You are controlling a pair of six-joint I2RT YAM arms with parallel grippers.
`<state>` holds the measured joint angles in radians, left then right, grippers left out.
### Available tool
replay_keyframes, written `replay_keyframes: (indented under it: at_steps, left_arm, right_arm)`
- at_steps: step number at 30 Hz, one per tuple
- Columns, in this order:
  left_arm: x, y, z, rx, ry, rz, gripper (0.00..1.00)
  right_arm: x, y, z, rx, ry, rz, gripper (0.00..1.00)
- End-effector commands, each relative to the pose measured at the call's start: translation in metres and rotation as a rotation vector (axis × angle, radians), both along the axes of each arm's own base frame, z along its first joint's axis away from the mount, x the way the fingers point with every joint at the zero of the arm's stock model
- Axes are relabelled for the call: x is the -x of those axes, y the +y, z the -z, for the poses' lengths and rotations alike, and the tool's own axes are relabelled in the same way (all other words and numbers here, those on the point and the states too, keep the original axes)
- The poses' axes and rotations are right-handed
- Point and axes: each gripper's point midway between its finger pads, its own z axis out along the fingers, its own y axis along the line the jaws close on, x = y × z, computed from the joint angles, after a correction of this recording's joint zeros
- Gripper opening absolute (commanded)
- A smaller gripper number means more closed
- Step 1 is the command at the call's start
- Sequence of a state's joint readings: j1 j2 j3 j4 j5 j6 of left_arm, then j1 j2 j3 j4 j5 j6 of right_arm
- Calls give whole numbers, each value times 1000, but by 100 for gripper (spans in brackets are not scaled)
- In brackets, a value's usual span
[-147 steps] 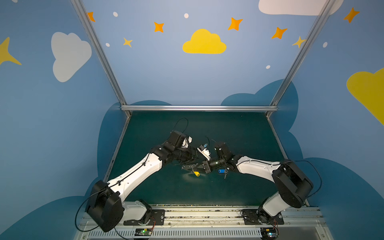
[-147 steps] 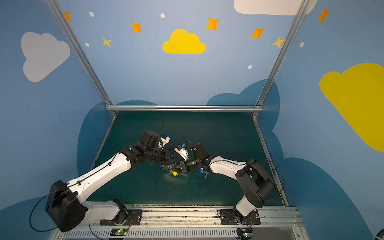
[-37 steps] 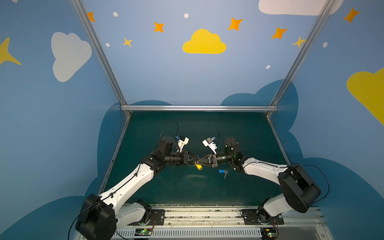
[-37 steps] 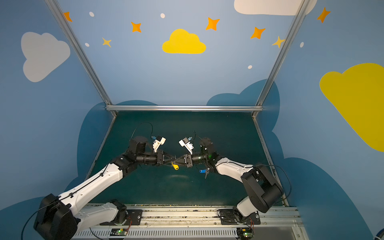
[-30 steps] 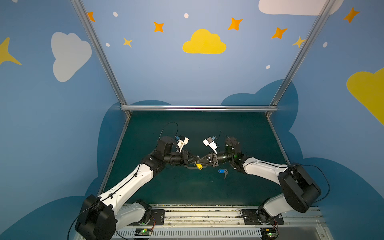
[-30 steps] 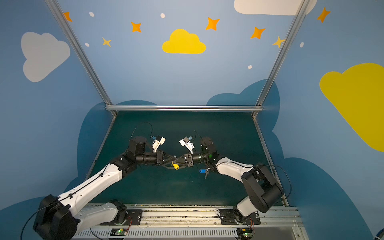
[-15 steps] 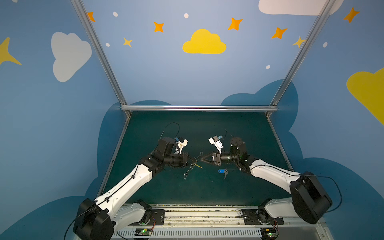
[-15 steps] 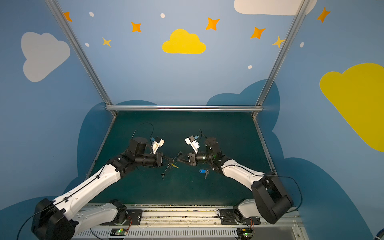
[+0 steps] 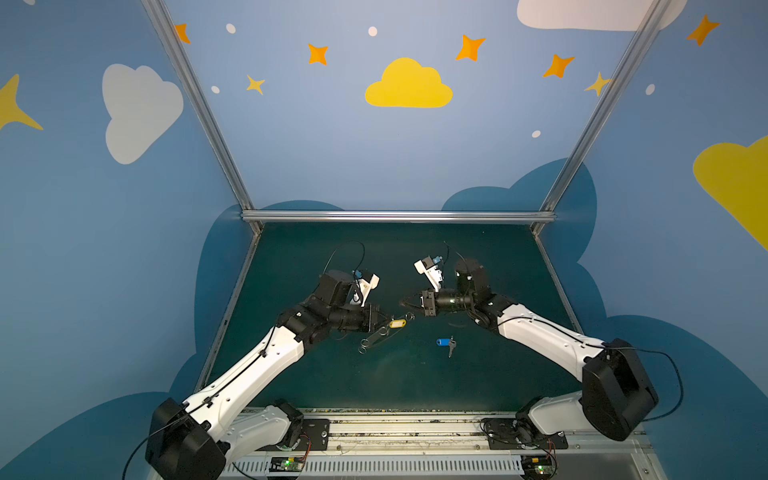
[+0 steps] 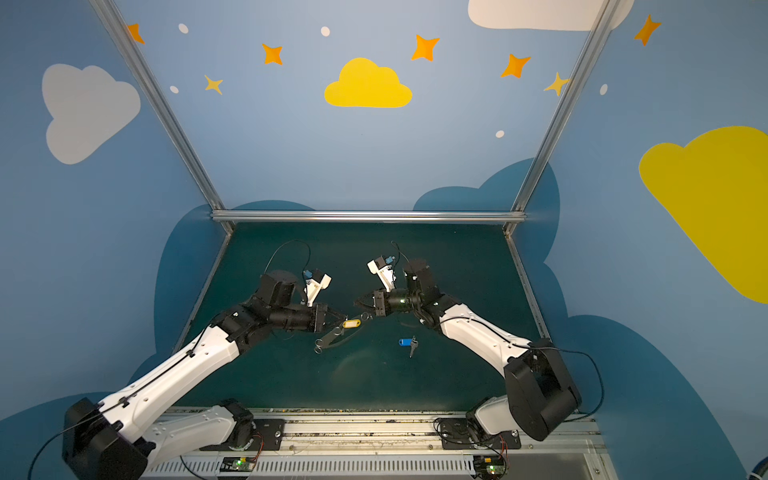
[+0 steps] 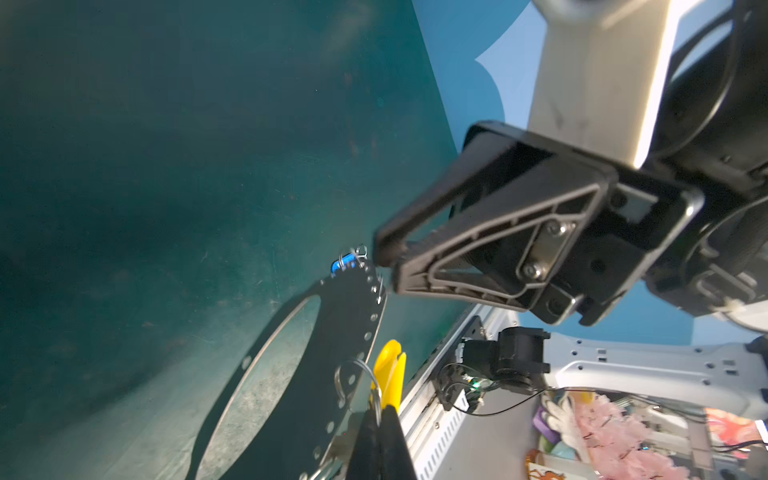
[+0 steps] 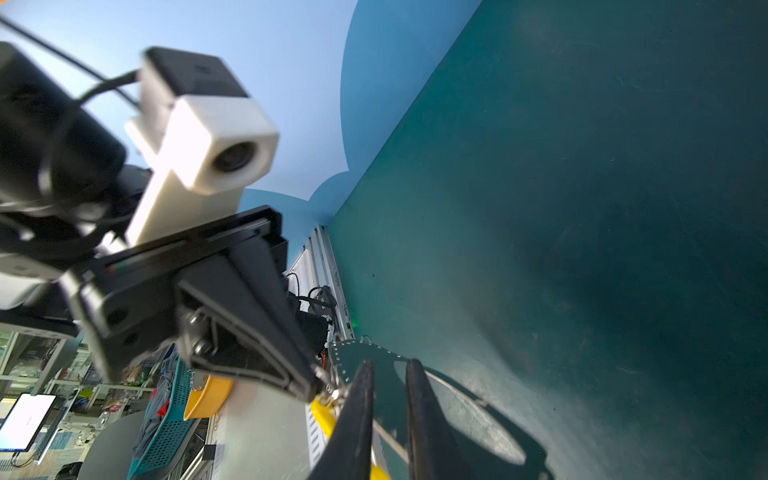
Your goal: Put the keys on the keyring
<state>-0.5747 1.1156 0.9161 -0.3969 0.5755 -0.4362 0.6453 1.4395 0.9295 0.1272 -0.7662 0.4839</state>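
Observation:
My left gripper (image 9: 384,322) (image 10: 340,319) is shut on the edge of the keyring (image 9: 375,336) (image 10: 330,336), a grey plate with an oval hole that hangs tilted above the mat. In the left wrist view the shut fingertips (image 11: 376,415) pinch the keyring (image 11: 299,374) where a wire split ring and the yellow-tag key (image 11: 390,370) (image 9: 397,323) meet. My right gripper (image 9: 405,302) (image 12: 390,365) stands slightly open and empty, just right of the yellow tag (image 12: 324,411). The blue-tag key (image 9: 445,343) (image 10: 406,343) (image 11: 343,266) lies on the mat.
The dark green mat (image 9: 395,382) is walled by blue panels and a metal rail (image 9: 395,216) at the back. The arm bases sit on a rail (image 9: 395,432) along the front edge. The two wrists face each other at mid-table.
The two grippers were together at the yellow tag a second ago. My right gripper has let go, opened a little and drawn back to the right. The left still holds the keyring.

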Motion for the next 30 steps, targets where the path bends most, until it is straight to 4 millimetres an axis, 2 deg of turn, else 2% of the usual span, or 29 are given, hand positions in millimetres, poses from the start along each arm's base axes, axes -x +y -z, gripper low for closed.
replay_keyframes:
  at_steps: [1, 7, 15, 19, 22, 25, 27, 30]
  left_arm:
    - [-5, 0, -20, -19, -124, 9, 4]
    - [-15, 7, -35, 13, -229, -69, 4]
    - [-21, 15, -45, 63, -296, -147, 4]
    - [-21, 14, -46, 94, -299, -157, 4]
    - [-23, 14, -43, 106, -290, -176, 4]
    - [-23, 14, -44, 150, -288, -198, 4]
    - [-23, 14, -47, 182, -296, -209, 4]
    - [-23, 17, -46, 209, -286, -238, 4]
  right_arm:
    - [3, 9, 1, 24, 9, -34, 20]
    - [17, 23, 8, 29, 30, -100, 9]
    - [53, 32, 12, 22, 20, -193, 6]
    - [62, 35, 13, 26, 2, -192, 7]
    - [57, 32, 15, 63, -23, -142, 7]
    - [48, 26, 14, 80, -59, -72, 15]
    - [37, 16, 15, 90, -66, 1, 15]
    - [25, 3, 2, 13, -76, 61, 15]
